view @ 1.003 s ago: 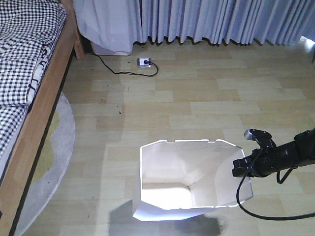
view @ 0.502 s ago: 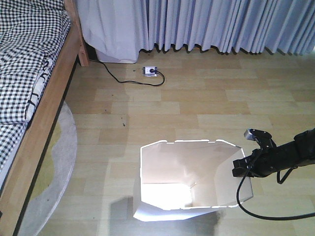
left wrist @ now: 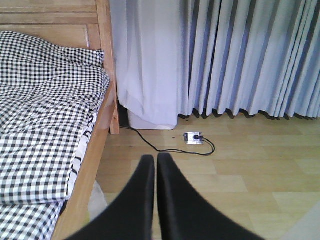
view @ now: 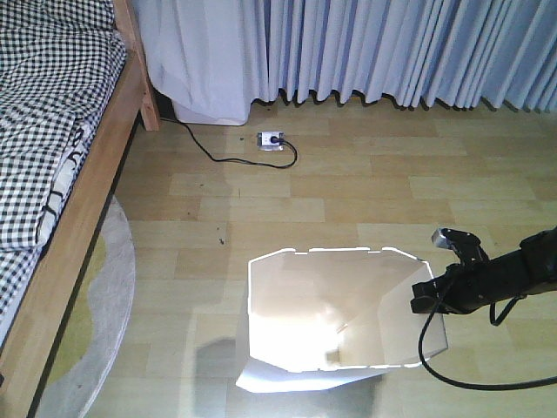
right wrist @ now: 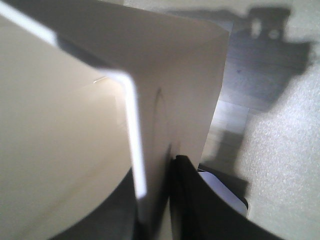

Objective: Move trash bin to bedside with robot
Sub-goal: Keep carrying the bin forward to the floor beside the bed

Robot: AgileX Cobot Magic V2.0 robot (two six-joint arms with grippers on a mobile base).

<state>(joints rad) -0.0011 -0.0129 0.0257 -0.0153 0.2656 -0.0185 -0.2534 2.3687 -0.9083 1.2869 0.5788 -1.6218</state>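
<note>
We see a pale wooden floor running to grey-blue curtains. The bedside, a light wooden frame under black-and-white checkered bedding, lines the left edge of the front view, with a round grey rug beside it. The trash bin is held up off the boards in the lower middle, open-topped, right of the rug and well apart from the bed. The right gripper reaches in from the right and is clamped on the bin's right-hand wall, one finger inside and one outside, a black cable looping beneath it. The left gripper, fingers pressed together and holding nothing, points toward the bed post. A white power strip lies by the curtains.
</note>
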